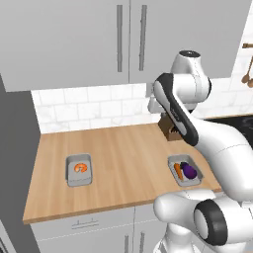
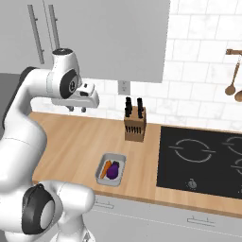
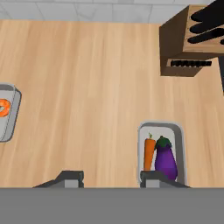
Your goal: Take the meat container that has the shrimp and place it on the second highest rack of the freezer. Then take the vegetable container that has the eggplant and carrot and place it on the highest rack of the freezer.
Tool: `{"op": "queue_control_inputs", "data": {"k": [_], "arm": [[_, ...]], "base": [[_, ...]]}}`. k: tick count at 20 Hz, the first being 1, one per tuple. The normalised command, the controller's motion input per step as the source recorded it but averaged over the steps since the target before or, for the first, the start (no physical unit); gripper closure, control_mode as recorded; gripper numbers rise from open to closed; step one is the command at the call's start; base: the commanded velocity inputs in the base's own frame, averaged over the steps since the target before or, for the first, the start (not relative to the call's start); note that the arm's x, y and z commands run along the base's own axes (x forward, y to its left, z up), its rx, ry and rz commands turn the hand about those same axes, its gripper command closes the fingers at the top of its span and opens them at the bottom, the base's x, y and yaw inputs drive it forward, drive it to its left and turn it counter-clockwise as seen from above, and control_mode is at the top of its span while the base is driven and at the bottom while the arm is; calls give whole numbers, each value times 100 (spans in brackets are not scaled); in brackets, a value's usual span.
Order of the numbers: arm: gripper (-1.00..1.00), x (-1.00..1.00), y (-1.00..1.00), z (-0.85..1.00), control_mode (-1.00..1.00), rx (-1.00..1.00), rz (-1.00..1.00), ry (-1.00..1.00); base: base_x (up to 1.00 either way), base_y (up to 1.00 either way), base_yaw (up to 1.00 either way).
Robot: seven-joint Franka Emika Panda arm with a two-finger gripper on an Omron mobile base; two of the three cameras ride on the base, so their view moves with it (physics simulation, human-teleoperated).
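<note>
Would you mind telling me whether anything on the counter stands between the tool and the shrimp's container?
Nothing visible does. The tool hangs above bare wooden counter, and the shrimp container sits alone toward the left; the vegetable container lies on the opposite side.

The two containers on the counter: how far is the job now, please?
Nothing looks done yet. The shrimp container and the container with carrot and eggplant both sit on the wooden counter. The fingers stand apart, holding nothing, high above the counter. Both containers are left to move.
</note>
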Motion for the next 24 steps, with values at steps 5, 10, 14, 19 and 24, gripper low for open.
{"op": "queue_control_inputs", "data": {"k": [5, 10, 14, 19, 24], "arm": [[-100, -15, 25, -6, -100, -1, 5, 0], [-100, -22, 96, -9, -100, -7, 33, 0], [-100, -3, 100, -4, -100, -1, 41, 5], [-100, -2, 86, -4, -100, -1, 33, 11], [-100, -9, 74, -28, -100, -1, 28, 10]], "base": [[0, 0, 0], [0, 0, 0], [0, 0, 0], [0, 0, 0], [0, 0, 0]]}}
